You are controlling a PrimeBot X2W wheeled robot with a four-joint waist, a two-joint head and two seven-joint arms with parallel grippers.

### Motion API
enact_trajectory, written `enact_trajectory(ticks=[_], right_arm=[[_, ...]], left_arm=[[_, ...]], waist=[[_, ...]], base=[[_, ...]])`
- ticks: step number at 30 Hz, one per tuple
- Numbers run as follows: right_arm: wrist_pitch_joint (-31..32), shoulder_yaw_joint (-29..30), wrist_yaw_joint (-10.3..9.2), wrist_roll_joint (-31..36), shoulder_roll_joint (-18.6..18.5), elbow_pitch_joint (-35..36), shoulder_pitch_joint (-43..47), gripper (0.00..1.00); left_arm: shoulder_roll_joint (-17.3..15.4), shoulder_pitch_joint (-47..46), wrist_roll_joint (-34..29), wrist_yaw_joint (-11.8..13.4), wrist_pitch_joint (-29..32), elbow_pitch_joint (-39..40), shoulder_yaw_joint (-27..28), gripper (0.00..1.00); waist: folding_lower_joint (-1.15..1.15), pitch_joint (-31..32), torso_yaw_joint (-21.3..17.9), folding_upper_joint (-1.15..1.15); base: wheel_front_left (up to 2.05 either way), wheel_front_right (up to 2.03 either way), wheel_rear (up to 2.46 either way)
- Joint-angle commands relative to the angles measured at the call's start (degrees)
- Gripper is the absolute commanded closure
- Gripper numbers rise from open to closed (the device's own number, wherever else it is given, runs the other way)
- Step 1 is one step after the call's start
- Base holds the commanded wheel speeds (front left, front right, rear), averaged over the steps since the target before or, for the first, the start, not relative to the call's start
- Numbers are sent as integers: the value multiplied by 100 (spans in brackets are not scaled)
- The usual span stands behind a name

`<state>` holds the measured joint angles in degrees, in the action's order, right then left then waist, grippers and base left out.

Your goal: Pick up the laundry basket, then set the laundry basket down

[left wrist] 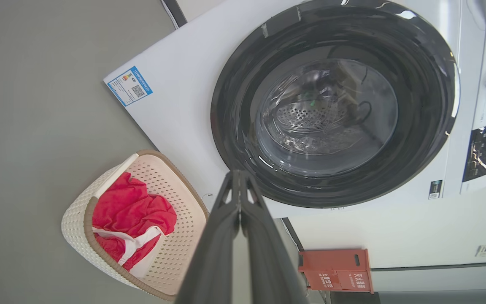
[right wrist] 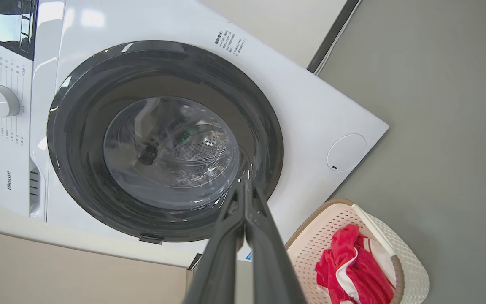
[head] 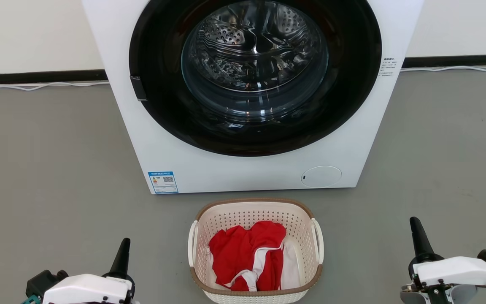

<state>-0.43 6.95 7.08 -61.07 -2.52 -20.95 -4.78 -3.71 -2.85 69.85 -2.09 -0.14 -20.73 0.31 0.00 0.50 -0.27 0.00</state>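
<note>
My left gripper (head: 124,244) and right gripper (head: 414,222) sit either side of the laundry basket (head: 255,202), well clear, both clenched empty; washing machine (head: 243,173) just behind it.

**Laundry basket standing on the floor**

The laundry basket (head: 243,217) (cream-white perforated plastic, rounded rectangular in outline) stood upright on the grey floor (head: 57,169), just in front of the washing machine (head: 226,169) and roughly centred below its round door. A brown woven-look rim (head: 255,201) ran around the open top, and a white handle (head: 192,249) lay along each of the two sides. Inside lay a crumpled red garment (head: 243,253) with white trim, covering most of the bottom.
</note>
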Motion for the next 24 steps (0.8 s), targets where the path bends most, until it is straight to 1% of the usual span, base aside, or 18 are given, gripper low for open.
enact_trajectory(ticks=[1,24], right_arm=[[78,-81,29,-236,-34,221,-147,100],[456,-57,36,-1999,-35,510,-143,100]], left_arm=[[-36,-281,183,-90,45,197,174,100],[37,-314,1440,-366,425,485,450,100]], waist=[[0,-3,1,0],[0,-43,17,0]], base=[[0,0,0],[0,0,0]])
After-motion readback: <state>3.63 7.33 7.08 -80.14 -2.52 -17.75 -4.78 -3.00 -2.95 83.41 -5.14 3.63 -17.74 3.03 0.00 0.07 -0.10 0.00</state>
